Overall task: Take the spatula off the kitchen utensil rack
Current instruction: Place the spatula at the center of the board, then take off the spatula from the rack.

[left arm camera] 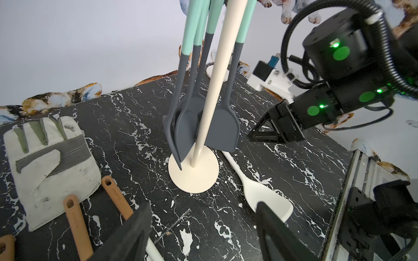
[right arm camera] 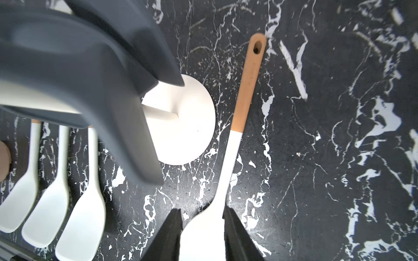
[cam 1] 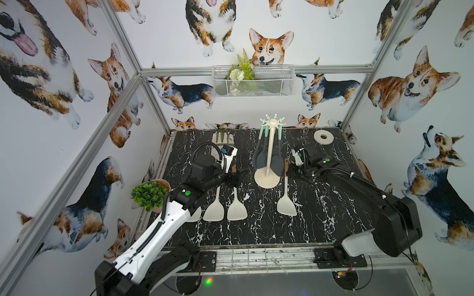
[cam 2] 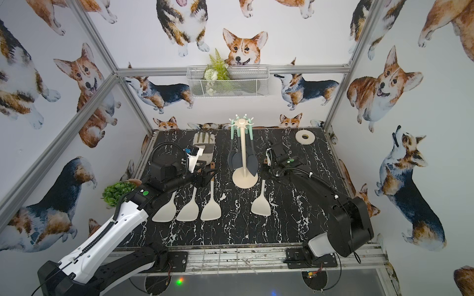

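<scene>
Kitchen utensil rack [cam 1: 266, 179] mid-table, grey utensils [cam 1: 259, 159] hanging. Spatula [cam 1: 286, 205] already off it, flat beside base, axis front-to-back, handle rearward. Right gripper [right arm camera: 201, 217] nearest, over it, jaws part-open straddling it, gripping nothing. Left gripper [left arm camera: 203, 204] wide, empty.

**Camera arrangement.** Both top views look steeply down from high above the near edge onto the whole black marbled counter [cam 1: 320, 217]. Their fields nearly coincide, shifted slightly sideways. The left wrist view sits low and close, facing across the counter toward the cream rack [left arm camera: 194, 176], with the right arm [left arm camera: 339, 97] beyond. The right wrist view looks almost straight down at close range onto the rack's base and a white spatula [right arm camera: 228, 158], framed by the right claw [right arm camera: 202, 217]. Both wrist views share base and spatula.
</scene>
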### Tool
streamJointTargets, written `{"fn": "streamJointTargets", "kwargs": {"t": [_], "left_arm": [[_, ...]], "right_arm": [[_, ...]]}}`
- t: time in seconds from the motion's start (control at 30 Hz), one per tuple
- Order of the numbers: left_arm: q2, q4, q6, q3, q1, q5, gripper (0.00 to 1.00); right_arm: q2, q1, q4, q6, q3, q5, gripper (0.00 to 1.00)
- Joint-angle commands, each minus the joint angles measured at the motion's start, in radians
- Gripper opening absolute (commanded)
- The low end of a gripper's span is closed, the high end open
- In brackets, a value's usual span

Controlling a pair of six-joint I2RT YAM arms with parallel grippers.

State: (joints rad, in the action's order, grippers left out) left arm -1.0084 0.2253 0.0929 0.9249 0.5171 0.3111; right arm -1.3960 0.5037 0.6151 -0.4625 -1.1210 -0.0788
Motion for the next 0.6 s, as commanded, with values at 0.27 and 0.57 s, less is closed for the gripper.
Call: {"fn": "streamJointTargets", "kwargs": {"t": [0.27, 0.57], "left_arm": [[-0.068, 0.017, 0.005, 0.111, -0.002, 0.042, 0.75], [-0.169, -0.025, 0.090, 0.266, -0.002, 0.110, 0.75]], "right_arm": [[0.098, 0.010, -0.077, 0.001, 0.005, 0.118, 0.44], [0.129, 0.131, -0.315, 0.139, -0.010, 0.246, 0.43]]}}
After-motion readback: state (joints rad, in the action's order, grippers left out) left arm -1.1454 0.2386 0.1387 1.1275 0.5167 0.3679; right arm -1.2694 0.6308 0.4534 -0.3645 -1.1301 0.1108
